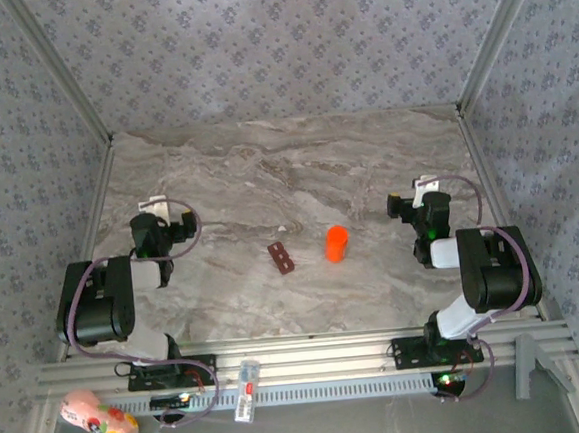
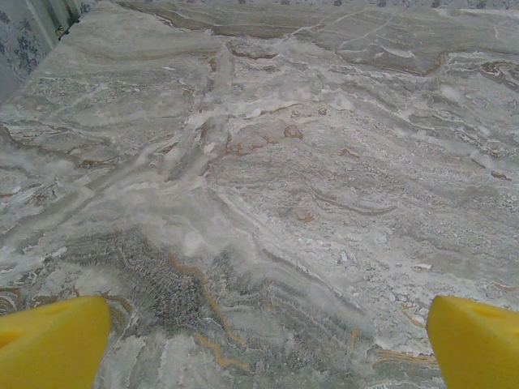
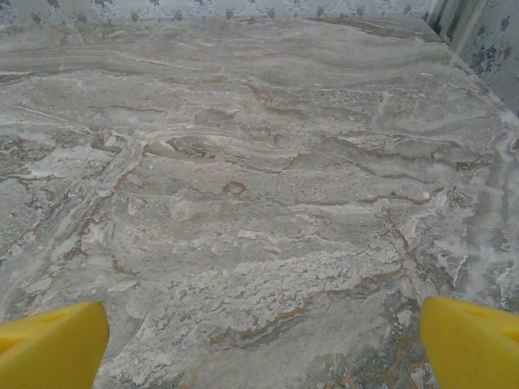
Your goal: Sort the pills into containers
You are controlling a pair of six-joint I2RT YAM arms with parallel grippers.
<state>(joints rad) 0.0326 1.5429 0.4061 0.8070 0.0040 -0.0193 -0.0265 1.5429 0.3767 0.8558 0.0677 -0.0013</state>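
I can't read any words here. No numbers or signs are clear enough for me to read either.

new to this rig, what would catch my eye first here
The bright orange bottle stands out near the middle of the marble table, with the small dark red-brown container strip lying just to its left. The left gripper and right gripper sit at either side, both open, yellow fingers spread wide.
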